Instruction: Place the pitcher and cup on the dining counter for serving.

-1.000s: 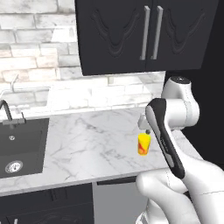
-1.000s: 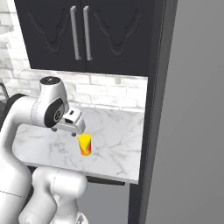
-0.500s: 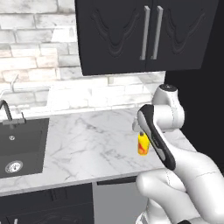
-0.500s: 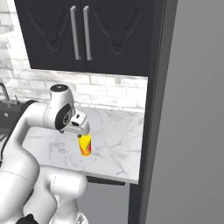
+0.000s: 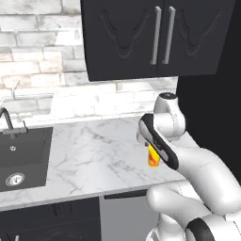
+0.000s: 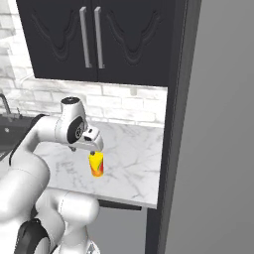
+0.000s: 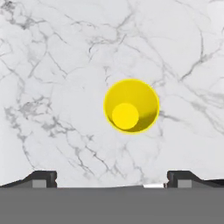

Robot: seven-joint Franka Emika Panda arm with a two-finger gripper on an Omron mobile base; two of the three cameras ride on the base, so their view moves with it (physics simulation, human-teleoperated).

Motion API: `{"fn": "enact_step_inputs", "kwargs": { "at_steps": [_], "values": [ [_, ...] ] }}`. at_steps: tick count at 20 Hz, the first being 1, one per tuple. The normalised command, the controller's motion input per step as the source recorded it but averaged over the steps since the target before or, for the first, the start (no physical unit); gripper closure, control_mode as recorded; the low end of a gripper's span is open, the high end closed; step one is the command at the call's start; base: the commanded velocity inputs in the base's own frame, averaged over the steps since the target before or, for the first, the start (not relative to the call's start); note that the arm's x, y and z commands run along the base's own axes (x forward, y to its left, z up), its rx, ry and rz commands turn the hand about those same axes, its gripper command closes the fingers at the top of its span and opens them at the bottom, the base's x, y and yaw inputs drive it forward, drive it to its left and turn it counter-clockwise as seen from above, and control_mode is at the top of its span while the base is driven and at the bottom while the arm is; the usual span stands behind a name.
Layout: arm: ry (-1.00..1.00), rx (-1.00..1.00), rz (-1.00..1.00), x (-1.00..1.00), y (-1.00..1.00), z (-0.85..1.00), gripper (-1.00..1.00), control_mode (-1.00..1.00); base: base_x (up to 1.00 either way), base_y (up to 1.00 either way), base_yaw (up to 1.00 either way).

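Cup [image 6: 96, 164] is parked upright on the white marble worktop [image 5: 94, 155], right of the black sink [image 5: 21, 157] and below the black wall cabinets [image 6: 104, 39]. Gripper [image 7: 111, 177] is hung higher up and off to one side of it, jaws spread fully wide, nothing gripped.

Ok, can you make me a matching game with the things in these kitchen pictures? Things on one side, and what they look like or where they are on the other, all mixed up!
Things:
1. cup
2. sink
3. cabinet doors
4. gripper

Descriptions:
A. black, set into the counter at the left end
B. jaws wide open, higher up and off to one side of the cup
C. yellow with red marks, standing upright on the marble
D. black with silver handles, up on the wall

Pairs: 1-C, 2-A, 3-D, 4-B
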Motion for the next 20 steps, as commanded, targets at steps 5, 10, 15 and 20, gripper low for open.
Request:
{"fn": "enact_step_inputs", "kwargs": {
  "at_steps": [5,10,15,20],
  "values": [
    [0.09,-0.01,0.00,0.22,0.06,-0.43,-1.00,-1.00,0.00,0.00,0.00],
    [0.06,0.00,0.00,0.27,0.04,-0.45,-1.00,-1.00,0.00,0.00,0.00],
    [0.04,0.00,0.00,0.37,0.00,-0.34,-1.00,-1.00,0.00,0.00,0.00],
    [0.05,0.00,0.00,0.21,0.00,-0.38,-1.00,-1.00,0.00,0.00,0.00]
  ]
}}
